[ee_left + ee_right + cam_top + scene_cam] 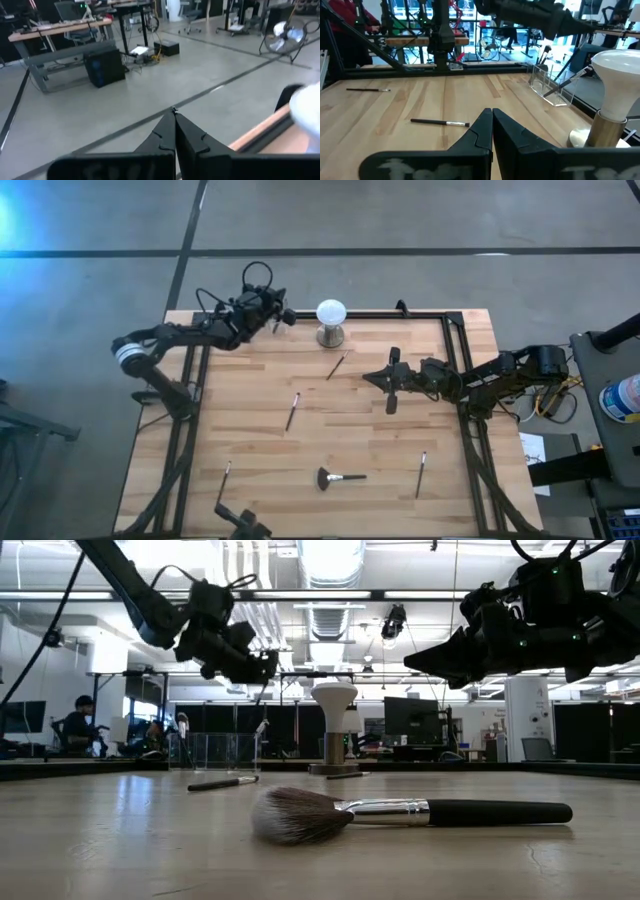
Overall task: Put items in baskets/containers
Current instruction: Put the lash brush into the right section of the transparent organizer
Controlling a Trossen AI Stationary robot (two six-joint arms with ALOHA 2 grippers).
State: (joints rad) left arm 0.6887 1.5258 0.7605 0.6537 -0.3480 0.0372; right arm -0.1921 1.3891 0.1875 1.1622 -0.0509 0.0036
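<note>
Slim dark brushes lie flat on the wooden table (292, 411) (336, 366) (421, 473) (226, 480). The fan-headed brush (336, 477) (400, 812) lies near the near edge. The clear cups (215, 752) (550, 82) stand at the far edge, left of the white globe (331, 314); a few brushes (567, 80) lean inside them. My left gripper (283, 318) (174, 112) hangs shut above the cups, with nothing visible between its fingers. My right gripper (372, 377) (492, 111) hovers shut over the table's right half, pointing toward the left edge.
The white globe on its metal stand (612, 95) stands at the far edge, right of the cups. A black frame rail (440, 313) runs along the far and side edges. Bare wood lies in the table's middle (350, 430). People sit in the room beyond (78, 725).
</note>
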